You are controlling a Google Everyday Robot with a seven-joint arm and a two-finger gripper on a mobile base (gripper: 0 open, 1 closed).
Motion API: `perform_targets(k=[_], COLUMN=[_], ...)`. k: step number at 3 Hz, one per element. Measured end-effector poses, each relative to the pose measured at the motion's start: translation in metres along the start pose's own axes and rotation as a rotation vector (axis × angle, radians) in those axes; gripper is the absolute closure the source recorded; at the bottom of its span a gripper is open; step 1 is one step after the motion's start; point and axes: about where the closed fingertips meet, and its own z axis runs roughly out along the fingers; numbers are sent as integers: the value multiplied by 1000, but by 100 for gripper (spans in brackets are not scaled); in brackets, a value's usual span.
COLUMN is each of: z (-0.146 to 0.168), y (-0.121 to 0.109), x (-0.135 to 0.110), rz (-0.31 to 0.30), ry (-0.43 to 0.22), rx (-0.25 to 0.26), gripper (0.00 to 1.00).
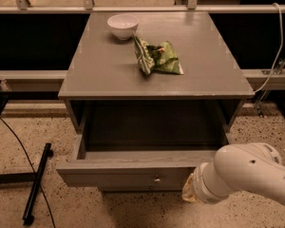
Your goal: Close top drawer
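Top drawer [133,173] is pulled well out, lower centre of frame. Its front panel sits far forward of the cabinet top [109,75] edge, and the cavity behind it is dark. The small knob [157,179] shows at the middle of the front, unobstructed.

Gripper [190,194] is at lower right, at the right end of the drawer front and just right of the knob. It looks to be touching or nearly touching the front face; contact can't be confirmed. The white arm [254,175] covers the drawer's right front corner and hides the claw, so whether it is released or clenched can't be told.

On the cabinet top, a white bowl [123,25] sits near the back edge, left of centre. A green snack bag [159,59] lies mid-surface, just beside the bowl. Both are well back from the front edge and not over the drawer opening.

Room: speckled floor [19,141] is open to the left of the drawer. A black pole [37,184] lies on it at lower left, near the drawer's left corner but apart from it. A white cable [277,46] hangs at upper right, away from the drawer.
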Motion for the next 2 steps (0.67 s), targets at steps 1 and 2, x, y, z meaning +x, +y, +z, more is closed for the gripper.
perform_targets(k=[1,2], z=[14,18], y=[-13,-40], x=[3,5], rz=[14,23], ry=[1,5], rx=[47,120], gripper=[100,100])
